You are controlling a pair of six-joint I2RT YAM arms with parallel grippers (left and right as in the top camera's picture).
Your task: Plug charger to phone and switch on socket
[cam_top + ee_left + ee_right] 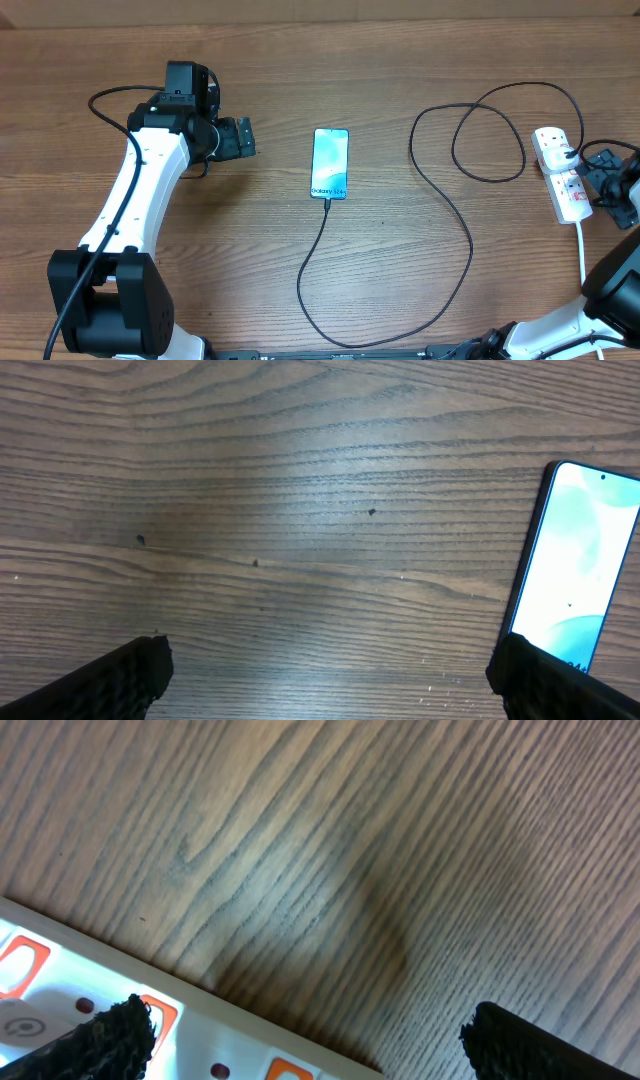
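The phone (330, 163) lies flat mid-table, light blue screen up; its edge shows in the left wrist view (570, 570). The charger cable (440, 195) runs from the phone's near end, curves down and right, and loops up to the socket (560, 172), a white power strip at the right edge. The plug tip sits at the phone's bottom edge. My left gripper (240, 138) is open and empty, left of the phone; its fingertips (330, 675) frame bare wood. My right gripper (612, 185) is open beside the socket, its fingertips (300, 1040) over the strip's edge (120, 990) with orange-red switches.
A white cord (582, 250) leaves the socket toward the near right. The wooden table (200, 260) lies bare between the left arm and the phone. A white plug (570, 152) sits in the strip's far end.
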